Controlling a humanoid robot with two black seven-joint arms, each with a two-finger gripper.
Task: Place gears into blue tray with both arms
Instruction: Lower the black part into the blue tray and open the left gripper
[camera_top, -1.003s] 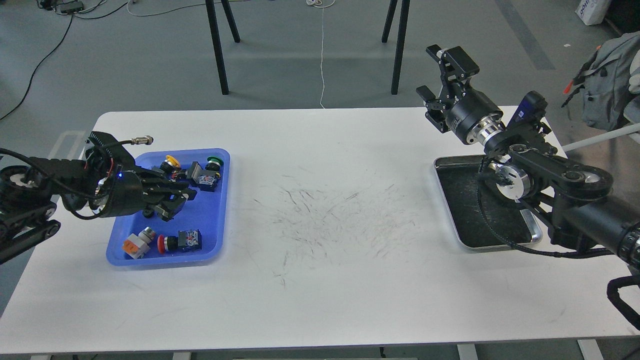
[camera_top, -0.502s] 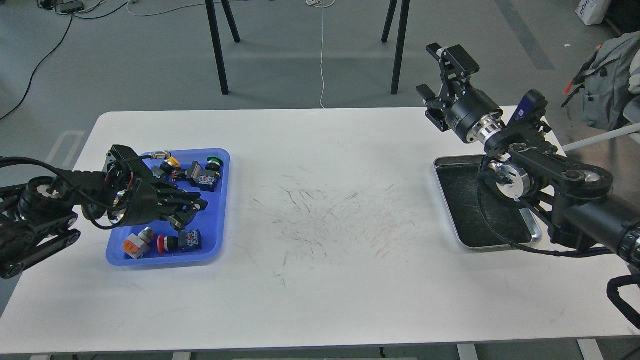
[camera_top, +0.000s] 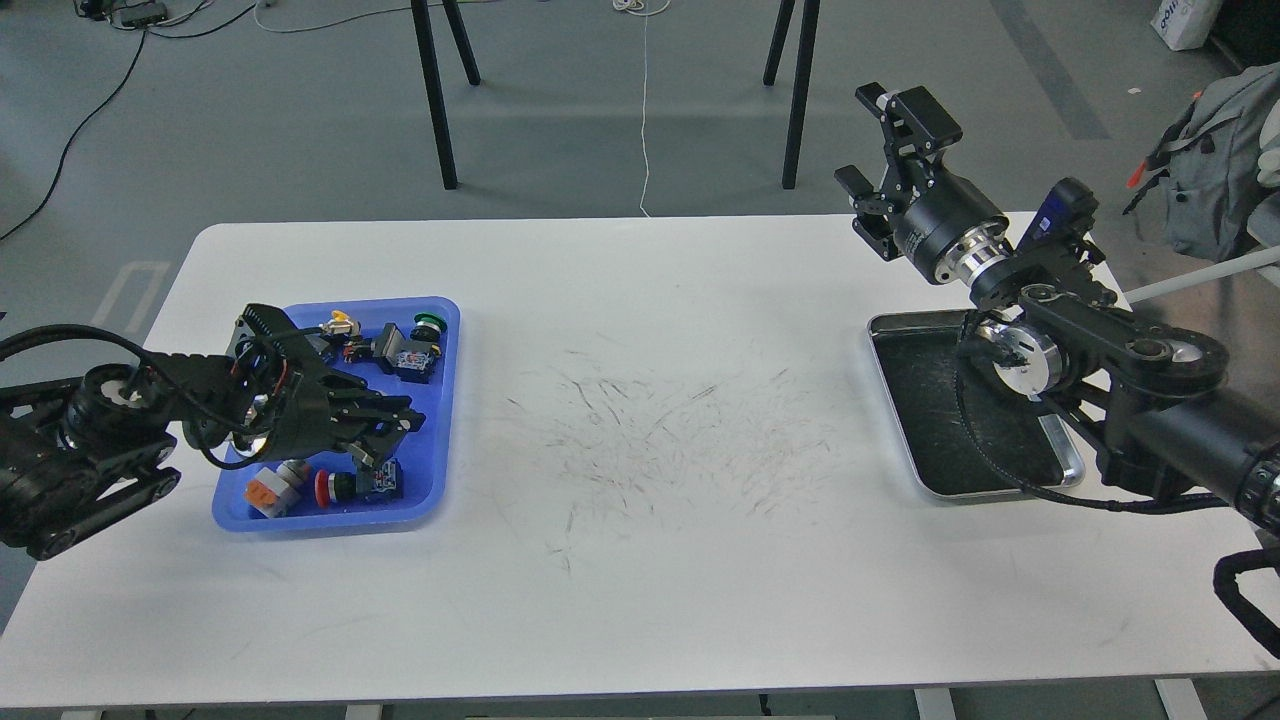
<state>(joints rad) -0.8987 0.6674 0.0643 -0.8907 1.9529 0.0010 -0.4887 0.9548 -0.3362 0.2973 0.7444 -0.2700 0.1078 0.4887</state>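
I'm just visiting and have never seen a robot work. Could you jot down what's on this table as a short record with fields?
table: white top, scuffed with dark marks in the middle
blue tray: near the left side, holding coloured push-button switches
gears: none can be made out
silver tray: on the right side, dark inside, partly hidden by the right arm
left pincer: low over the blue tray; open or shut unclear
right pincer: raised beyond the silver tray, open, holding nothing
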